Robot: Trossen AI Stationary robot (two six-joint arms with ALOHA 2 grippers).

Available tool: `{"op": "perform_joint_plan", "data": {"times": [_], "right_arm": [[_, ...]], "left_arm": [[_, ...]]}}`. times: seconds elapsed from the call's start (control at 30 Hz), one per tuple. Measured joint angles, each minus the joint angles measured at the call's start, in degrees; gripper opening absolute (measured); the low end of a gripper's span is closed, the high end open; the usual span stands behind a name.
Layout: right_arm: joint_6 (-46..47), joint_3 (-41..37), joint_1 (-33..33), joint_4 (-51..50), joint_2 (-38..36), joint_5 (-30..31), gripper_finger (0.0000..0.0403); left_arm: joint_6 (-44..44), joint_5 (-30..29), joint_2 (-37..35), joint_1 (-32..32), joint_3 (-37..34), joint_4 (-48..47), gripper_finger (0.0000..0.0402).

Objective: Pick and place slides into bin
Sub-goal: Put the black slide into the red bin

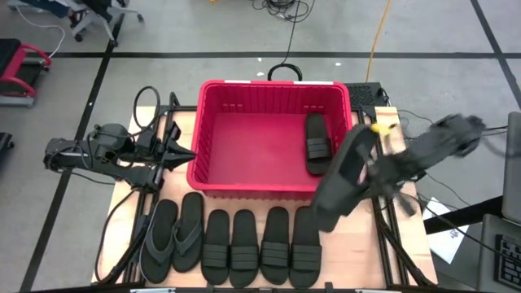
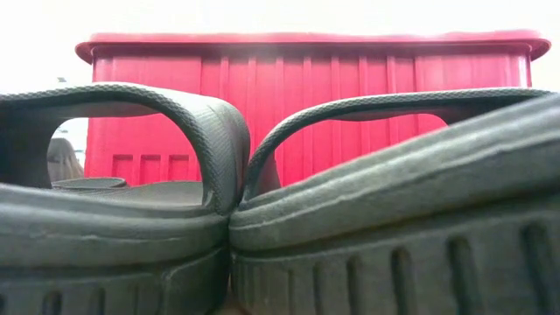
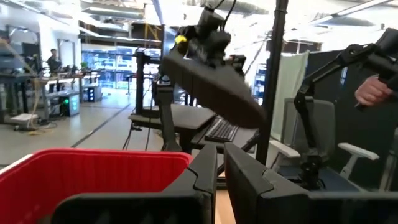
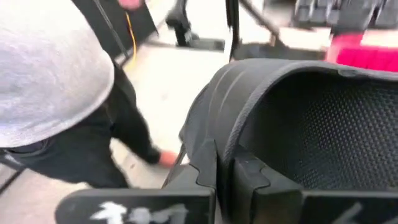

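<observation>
Above the wooden table (image 1: 358, 244), the right pincer (image 1: 376, 172) grips a slide (image 1: 340, 181) beside the bin (image 1: 213, 138)

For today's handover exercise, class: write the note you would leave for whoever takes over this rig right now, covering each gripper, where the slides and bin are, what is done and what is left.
Right gripper: shut on a black slide, held in the air by the red bin's right front corner.
Left gripper: shut, empty, waiting left of the bin.
Done: one slide lies in the bin, right side.
Left: drop the held slide in; then four black slides and the grey flip-flop pair, in a row in front of the bin.
</observation>
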Motion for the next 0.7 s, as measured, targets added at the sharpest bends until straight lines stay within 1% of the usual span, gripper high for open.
{"op": "perform_joint_plan", "data": {"times": [0.13, 0.23, 0.37, 0.47, 0.57, 0.6, 0.7], "right_arm": [[-8.16, 1.7, -1.28, -2.02, -4.69, 3.6, 0.0004], [-11.55, 2.61, -2.38, -9.97, -7.74, 10.65, 0.0003], [-12.18, 3.75, -3.38, -17.12, -11.65, 23.32, 0.0005], [-11.15, 4.02, -3.6, -17.89, -14.64, 32.33, 0.0006], [-10.3, 4.08, -3.62, -19.26, -16.44, 43.91, 0.0006], [-10.37, 4.06, -3.62, -20.14, -16.78, 46.15, 0.0006], [-11.16, 3.99, -3.47, -23.16, -17.33, 46.6, 0.0004]], "left_arm": [[-0.05, -0.36, 0.0, 0.0, 0.0, 0.01, 0.0033], [-0.87, -2.51, 0.0, 0.0, 0.0, 0.03, 0.0033], [-4.04, -5.76, 0.0, 0.0, 0.0, 0.11, 0.0033], [-6.09, -7.81, 0.36, 0.0, 0.0, 0.1, 0.0033], [-8.33, -8.85, 0.4, 0.0, 0.0, 0.09, 0.0033], [-9.02, -9.16, 0.49, 0.0, 0.0, 0.04, 0.0033], [-10.14, -9.76, 0.79, 0.0, 0.0, 0.07, 0.0033]]}}
